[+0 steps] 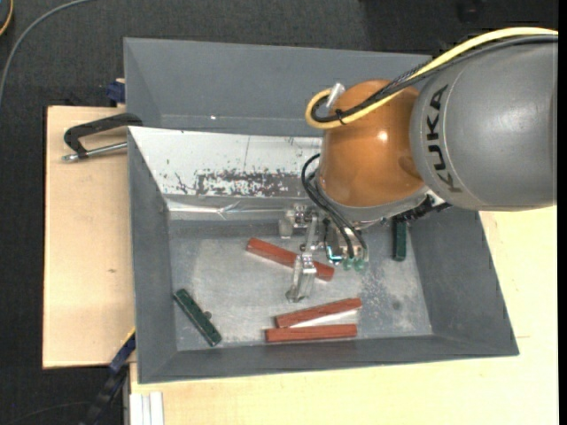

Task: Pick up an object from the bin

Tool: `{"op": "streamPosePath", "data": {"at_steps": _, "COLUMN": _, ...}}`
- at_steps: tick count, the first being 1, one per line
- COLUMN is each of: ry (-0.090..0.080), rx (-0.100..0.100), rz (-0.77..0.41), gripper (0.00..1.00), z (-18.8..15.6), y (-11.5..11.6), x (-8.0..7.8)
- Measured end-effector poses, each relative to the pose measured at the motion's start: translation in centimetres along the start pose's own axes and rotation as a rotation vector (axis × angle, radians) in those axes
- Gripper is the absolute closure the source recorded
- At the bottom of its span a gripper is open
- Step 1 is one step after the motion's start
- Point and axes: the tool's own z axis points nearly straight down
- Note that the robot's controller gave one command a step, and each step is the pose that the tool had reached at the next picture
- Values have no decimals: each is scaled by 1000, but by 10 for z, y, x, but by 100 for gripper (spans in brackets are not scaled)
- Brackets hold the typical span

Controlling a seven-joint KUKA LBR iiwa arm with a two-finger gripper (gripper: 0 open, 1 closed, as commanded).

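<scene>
The arm comes in from the bin's right edge, and its orange cover hangs above the middle of the grey bin; below it the hand is down close to the floor, right at a red-brown bar that lies near the centre. That bar's long axis runs slantwise, from the far-left side toward the near-right side; its left end pokes out clear of the hand, while its right end passes under or just beside the hand's metal tip. Whether the hand is apart, together, or clamped on the bar I cannot tell; the cover and wrist hide too much.

Two more red-brown bars lie toward the near edge, just beyond the hand on the near side: one tilted, one flat along that edge, the pair touching or almost so. A dark green bar lies in the near-left corner, well apart from the hand; a short dark piece stands by the right wall.

In my judgement the central bar is the likely pick, being directly at the hand; the grip should close across its narrow width, square to that slant.
</scene>
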Motion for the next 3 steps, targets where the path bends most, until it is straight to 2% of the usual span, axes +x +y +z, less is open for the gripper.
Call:
{"op": "streamPosePath", "data": {"at_steps": 1, "ry": -3, "rx": 1, "rz": 98, "gripper": 0, "z": 107, "y": -38, "x": -39}}
{"op": "streamPosePath", "data": {"at_steps": 2, "ry": -7, "rx": -1, "rz": 96, "gripper": 100, "z": 102, "y": -36, "x": -40}}
{"op": "streamPosePath", "data": {"at_steps": 3, "ry": -15, "rx": -2, "rz": 62, "gripper": 100, "z": -43, "y": -28, "x": -34}}
